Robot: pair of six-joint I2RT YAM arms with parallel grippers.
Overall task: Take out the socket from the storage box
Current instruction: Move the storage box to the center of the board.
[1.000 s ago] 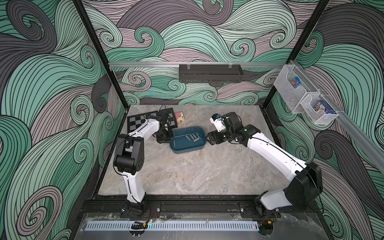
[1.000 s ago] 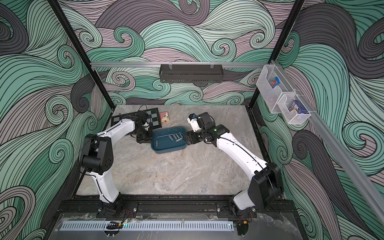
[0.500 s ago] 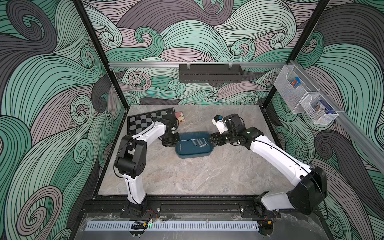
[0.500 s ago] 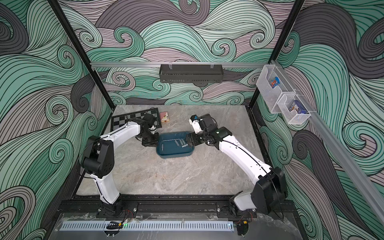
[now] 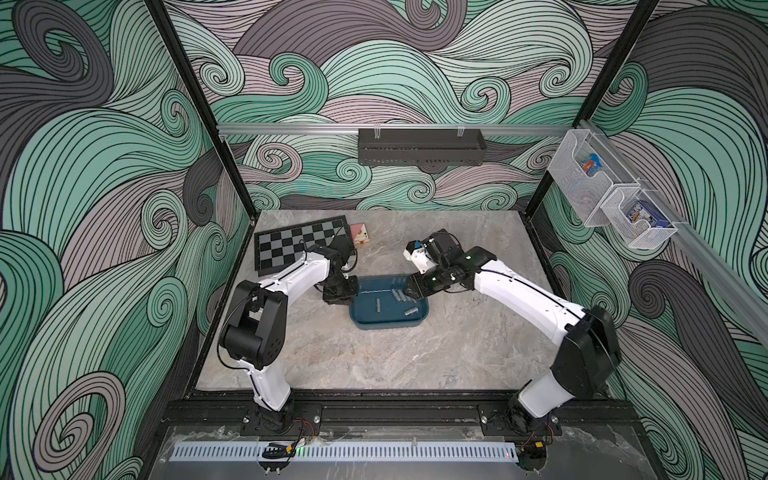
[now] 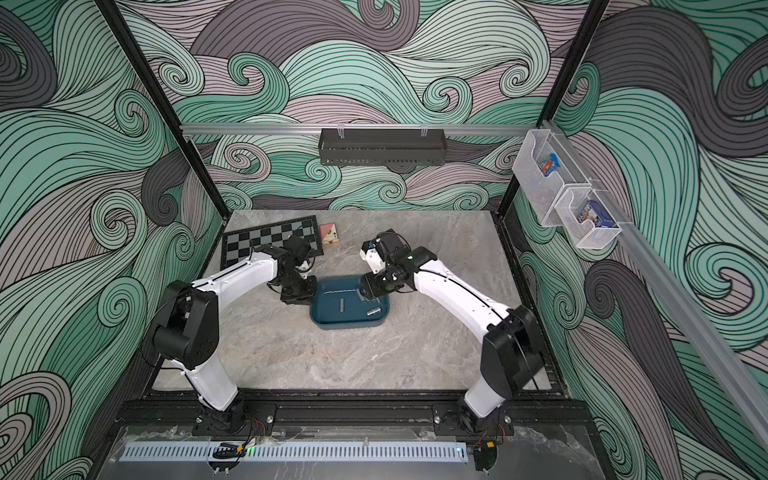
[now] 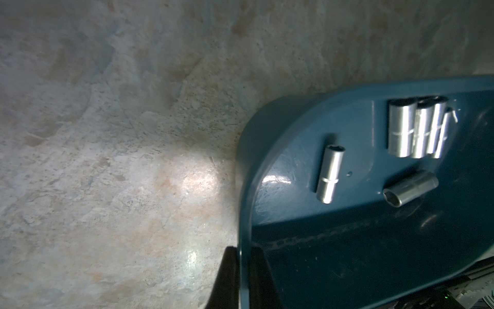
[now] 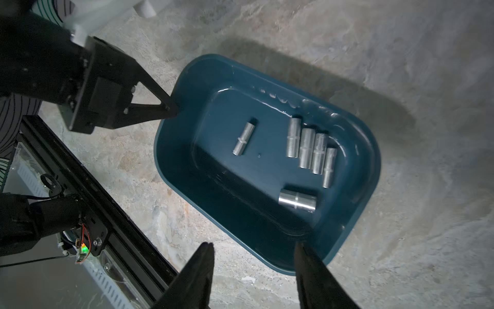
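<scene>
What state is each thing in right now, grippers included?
Storage box: open-topped, rim pinched near a corner.
Lone socket: on its side, untouched.
Row of four sockets: on their sides, side by side.
Stubby socket: on its side, untouched.
Left gripper: jaws shut on the storage box rim.
Right gripper: jaws open, empty.
Chessboard: lying flat on the table.

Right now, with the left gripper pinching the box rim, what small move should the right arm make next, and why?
Probably lower the right gripper onto the short wide socket. Its jaws are open and empty above the storage box, that socket lies apart from the row of four, and the left gripper is shut on the rim, steadying it.
</scene>
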